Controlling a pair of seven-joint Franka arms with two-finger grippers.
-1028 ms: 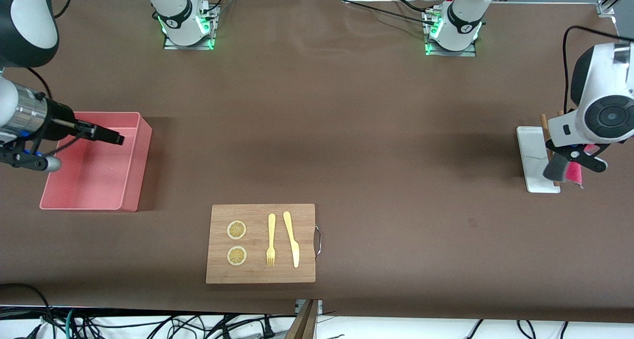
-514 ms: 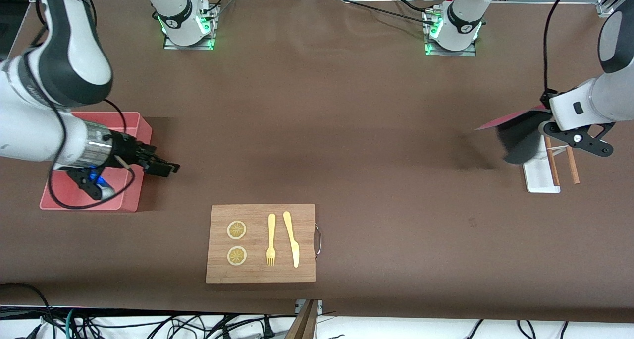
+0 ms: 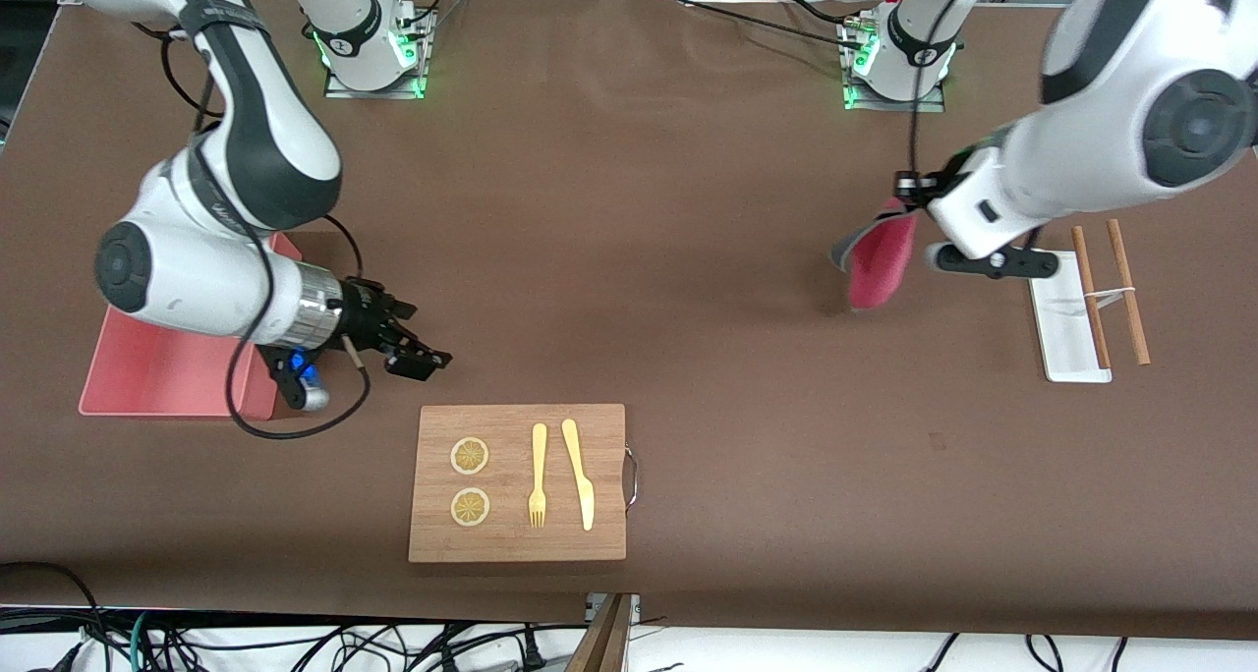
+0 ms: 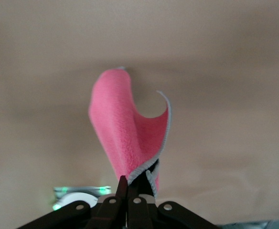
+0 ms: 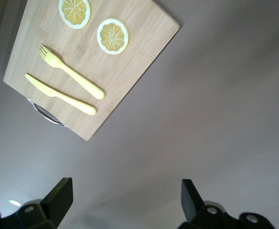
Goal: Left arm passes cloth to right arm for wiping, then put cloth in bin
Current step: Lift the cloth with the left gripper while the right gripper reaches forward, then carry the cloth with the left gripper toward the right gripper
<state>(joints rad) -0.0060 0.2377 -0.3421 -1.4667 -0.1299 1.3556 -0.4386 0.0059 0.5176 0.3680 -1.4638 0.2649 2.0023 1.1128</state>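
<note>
My left gripper (image 3: 902,210) is shut on one edge of the cloth (image 3: 878,264), which hangs crimson-pink with a grey edge over the bare table beside the white tray. In the left wrist view the cloth (image 4: 125,129) droops from the closed fingertips of the left gripper (image 4: 130,183). My right gripper (image 3: 425,358) is open and empty, over the table between the pink bin (image 3: 167,382) and the wooden board. In the right wrist view its fingers (image 5: 60,195) stand wide apart over bare table. The right arm covers part of the bin.
A wooden board (image 3: 518,534) with two lemon slices, a fork (image 3: 538,476) and a knife (image 3: 579,473) lies near the front edge; it also shows in the right wrist view (image 5: 130,67). A small white tray (image 3: 1066,333) with two wooden sticks (image 3: 1111,289) lies at the left arm's end.
My left gripper has carried the cloth from the white tray toward the table's middle. My right gripper has moved from over the bin toward the wooden board.
</note>
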